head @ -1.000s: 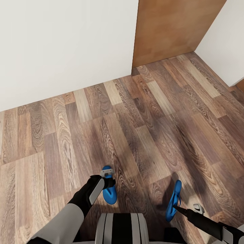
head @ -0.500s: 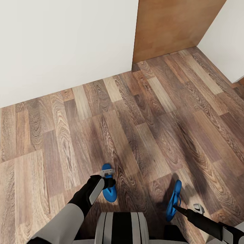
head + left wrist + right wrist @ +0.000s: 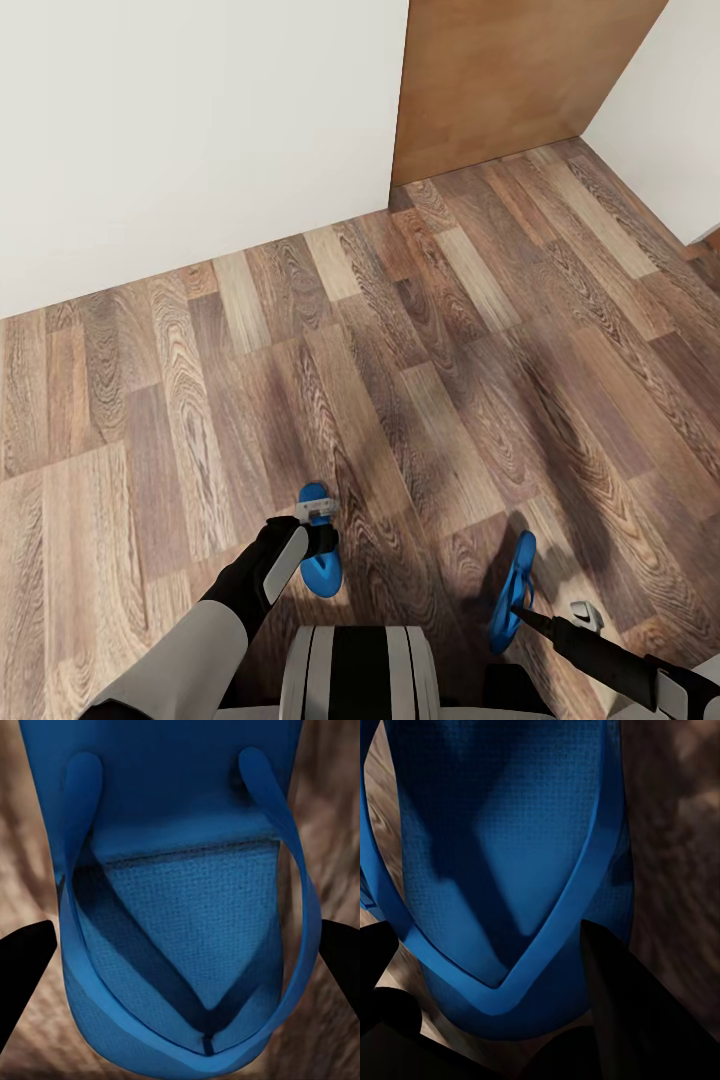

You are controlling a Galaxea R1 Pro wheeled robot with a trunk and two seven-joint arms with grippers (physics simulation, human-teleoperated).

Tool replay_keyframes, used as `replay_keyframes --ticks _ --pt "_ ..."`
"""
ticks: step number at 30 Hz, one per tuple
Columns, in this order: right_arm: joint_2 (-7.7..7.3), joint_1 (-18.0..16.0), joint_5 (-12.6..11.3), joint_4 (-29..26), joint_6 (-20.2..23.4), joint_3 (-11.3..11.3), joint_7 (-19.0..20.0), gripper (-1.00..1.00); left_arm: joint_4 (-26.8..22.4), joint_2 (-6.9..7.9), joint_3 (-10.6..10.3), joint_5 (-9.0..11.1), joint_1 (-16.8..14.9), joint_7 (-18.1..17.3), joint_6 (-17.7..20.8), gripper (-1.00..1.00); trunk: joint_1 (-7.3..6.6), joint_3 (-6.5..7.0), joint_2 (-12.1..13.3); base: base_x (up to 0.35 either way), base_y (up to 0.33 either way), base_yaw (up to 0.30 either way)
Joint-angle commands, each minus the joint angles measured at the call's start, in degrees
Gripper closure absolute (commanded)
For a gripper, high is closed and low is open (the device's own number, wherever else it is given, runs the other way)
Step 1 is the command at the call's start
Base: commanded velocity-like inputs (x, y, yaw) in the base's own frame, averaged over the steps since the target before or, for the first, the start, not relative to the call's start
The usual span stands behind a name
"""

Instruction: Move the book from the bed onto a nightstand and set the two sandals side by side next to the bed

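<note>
- I count two blue sandals, both low in the frame: one lower centre-left, one lower right, well apart.
- My left gripper grips the first sandal, fingers at its edges (straps toward the camera).
- My right gripper clamps the second, which hangs on edge.
- One wood floor, white walls, one brown panel at the top.

A blue sandal lies strap-up between two dark fingertips, the right one against its strap, above blurred wood floor.
</note>
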Motion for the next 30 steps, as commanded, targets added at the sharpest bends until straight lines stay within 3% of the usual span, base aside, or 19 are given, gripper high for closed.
replay_keyframes --ticks 1,10,30 --pt "0.0 -0.07 -0.65 0.15 0.7 0.42 0.19 1.0 -0.07 0.0 -0.1 0.45 -0.01 0.51 0.17 1.0 -0.01 -0.03 -0.01 0.0 0.0 0.0" --pt "0.0 -0.07 -0.67 0.15 0.7 0.42 0.22 1.0 -0.15 0.0 -0.1 0.45 -0.01 0.51 0.17 1.0 -0.01 -0.03 -0.01 0.0 0.0 0.0" --pt "0.0 -0.07 -0.66 0.15 0.7 0.42 0.21 1.0 -0.16 0.0 -0.1 0.5 -0.01 0.51 0.51 1.0 -0.45 3.74 0.21 0.0 0.0 0.0"
